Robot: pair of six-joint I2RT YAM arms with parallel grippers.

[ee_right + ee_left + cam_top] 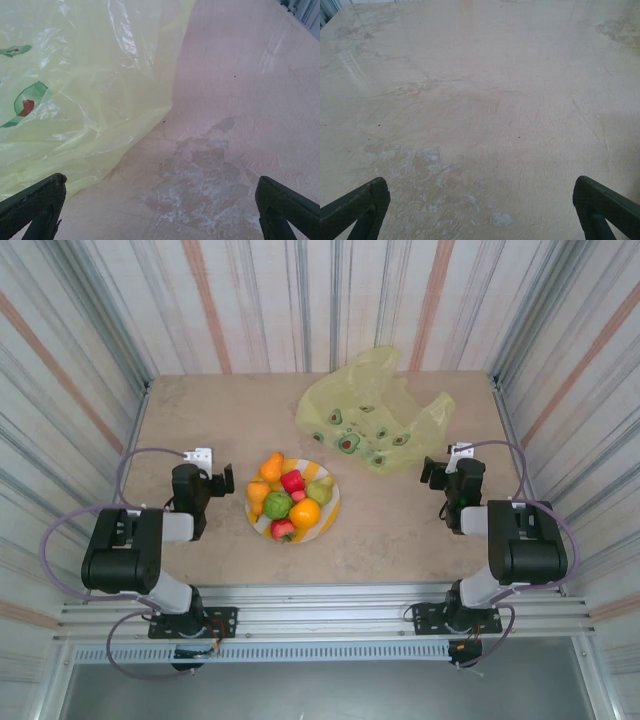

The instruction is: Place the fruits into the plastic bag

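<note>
Left hand (480, 200): jaws wide open, empty, low over bare table (480, 90). Right hand (160, 200): jaws wide open, empty, just beside the bag's (75, 75) near edge. Fruits (288, 502) are piled on the plate (335, 506), between the arms. Bag lies crumpled, far right of plate, apart from it.

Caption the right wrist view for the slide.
Right fingers open wide over the table, the yellow-green plastic bag lying crumpled ahead at frame left.
</note>
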